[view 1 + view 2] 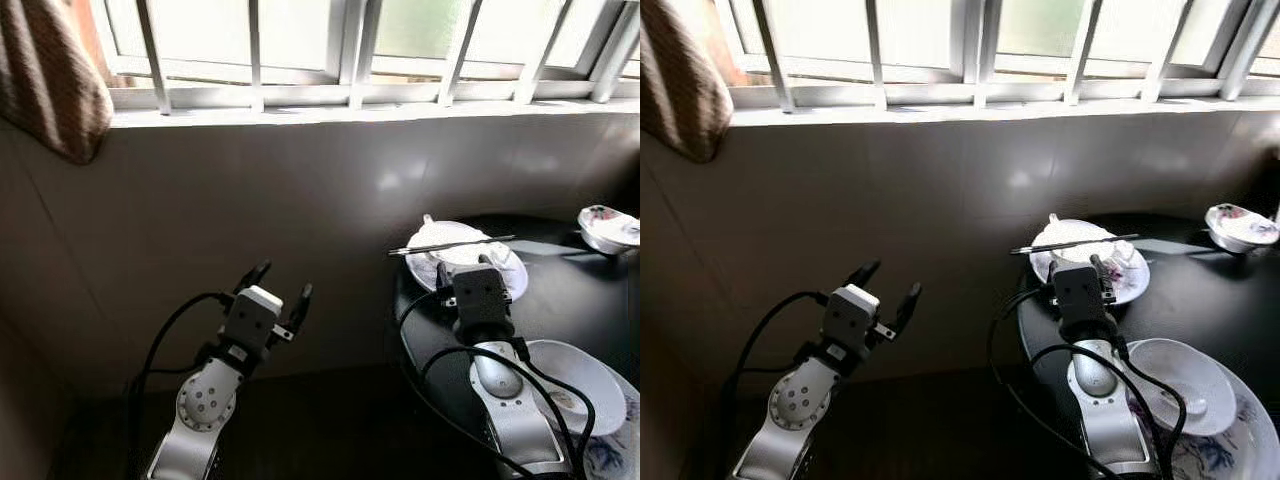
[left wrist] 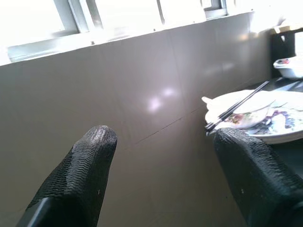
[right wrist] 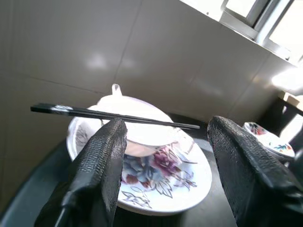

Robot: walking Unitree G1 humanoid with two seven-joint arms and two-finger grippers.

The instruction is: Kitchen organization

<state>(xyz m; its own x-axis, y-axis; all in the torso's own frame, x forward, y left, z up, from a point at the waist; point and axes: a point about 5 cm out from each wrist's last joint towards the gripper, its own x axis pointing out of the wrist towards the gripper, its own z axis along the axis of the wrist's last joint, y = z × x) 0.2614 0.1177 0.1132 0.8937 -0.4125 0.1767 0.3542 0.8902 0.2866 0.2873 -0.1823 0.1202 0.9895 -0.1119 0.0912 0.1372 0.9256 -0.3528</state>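
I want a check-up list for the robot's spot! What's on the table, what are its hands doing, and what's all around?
Surface: round black table, glossy, against the tiled wall.
Job's things: flowered white plate holding a small white bowl; black chopsticks lie across that bowl.
Clutter: flowered white bowl at the table's far side; plain white bowl on another flowered plate near the robot.
Grippers: right gripper open, aimed at the chopsticks' bowl, not touching; left gripper open, off the table, facing the wall.
Cables: black cables loop along both arms.
Surroundings: grey tiled wall, barred window, brown cloth hanging at left.
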